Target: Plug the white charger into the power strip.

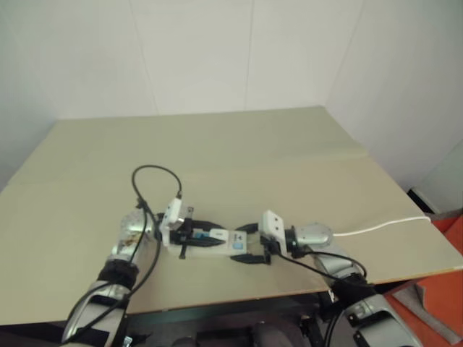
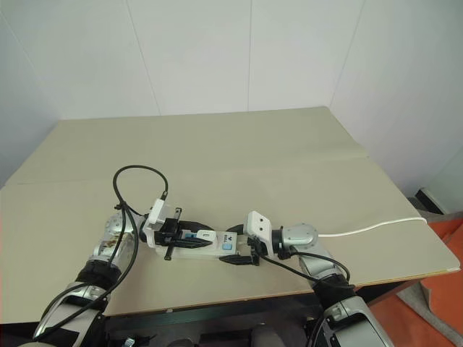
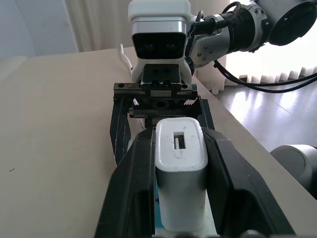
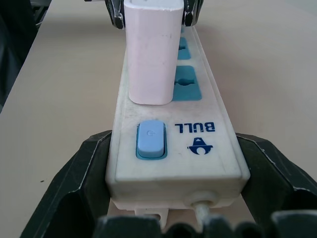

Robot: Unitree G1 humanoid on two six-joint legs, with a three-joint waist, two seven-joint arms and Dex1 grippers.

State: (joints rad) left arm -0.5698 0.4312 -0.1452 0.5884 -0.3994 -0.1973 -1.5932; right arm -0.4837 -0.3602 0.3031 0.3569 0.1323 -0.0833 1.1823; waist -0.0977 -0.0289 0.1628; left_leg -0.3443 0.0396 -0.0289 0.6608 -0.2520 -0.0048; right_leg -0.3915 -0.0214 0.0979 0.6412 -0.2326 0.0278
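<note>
The power strip (image 4: 173, 158), a long white bar with blue socket faces and a blue switch, lies on the tan table near its front edge (image 1: 206, 246). My right gripper (image 4: 173, 198) is shut on the strip's switch end, one black finger (image 4: 74, 183) on each side. The white charger (image 4: 151, 54) stands upright on the strip, its base against the face just past the switch; its prongs are hidden. My left gripper (image 3: 176, 136) is shut on the white charger (image 3: 181, 173) from the opposite side, with black fingers (image 3: 126, 188) along both its flanks.
The strip's thin white cord (image 1: 383, 225) runs right across the table (image 1: 239, 159) and off its right edge. A black cable (image 1: 155, 181) loops above my left wrist. White walls stand behind the table. A red object (image 1: 441, 289) lies on the floor at the right.
</note>
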